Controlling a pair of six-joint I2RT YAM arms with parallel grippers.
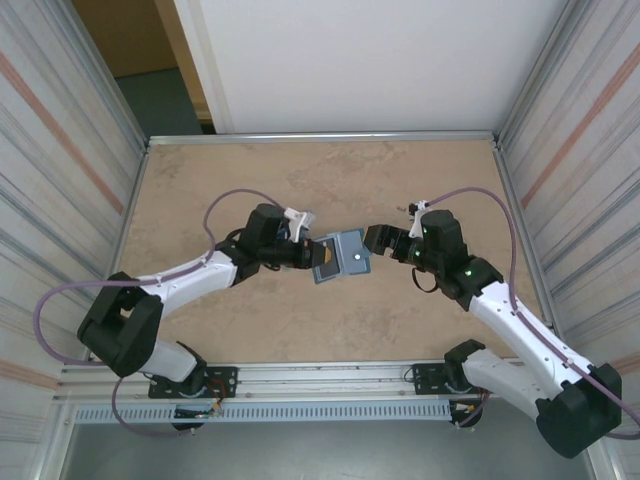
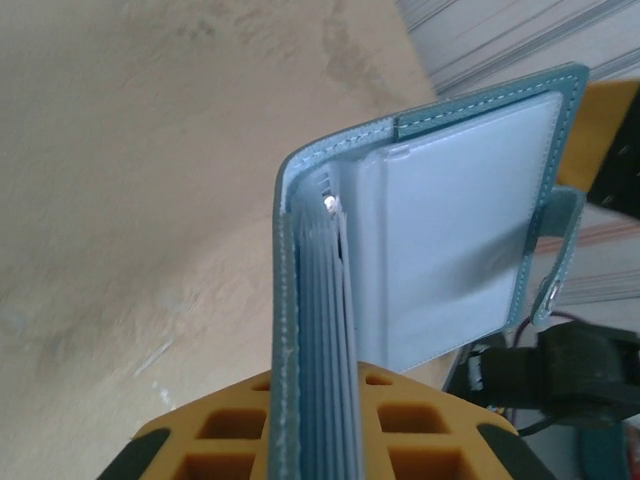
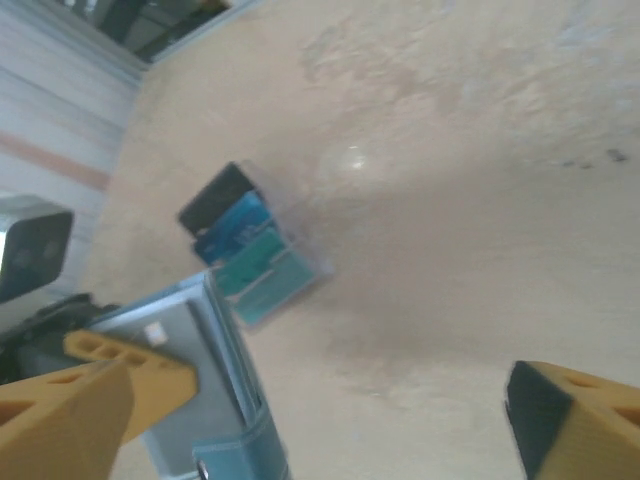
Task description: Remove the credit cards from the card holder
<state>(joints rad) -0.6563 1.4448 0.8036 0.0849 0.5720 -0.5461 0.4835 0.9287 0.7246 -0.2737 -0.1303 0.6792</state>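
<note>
The left gripper (image 1: 308, 252) is clamped on the card holder (image 1: 345, 255) and holds it raised over the middle of the table (image 1: 250, 180). In the left wrist view, yellow fingers (image 2: 225, 430) pinch the teal-blue bifold by one cover. It stands open, showing a pale grey-blue inside, a stack of pocket leaves and a closure strap (image 2: 555, 255) with a snap.

The right gripper (image 1: 382, 240) hangs just right of the holder. Its jaws are spread wide with nothing between them, as the right wrist view also shows. In that view 4 credit cards (image 3: 248, 248), black, blue, green and teal, are fanned out. They are seen against the tabletop. That view is blurred, so whether the cards are in the raised holder or lie flat on the table cannot be told.
</note>
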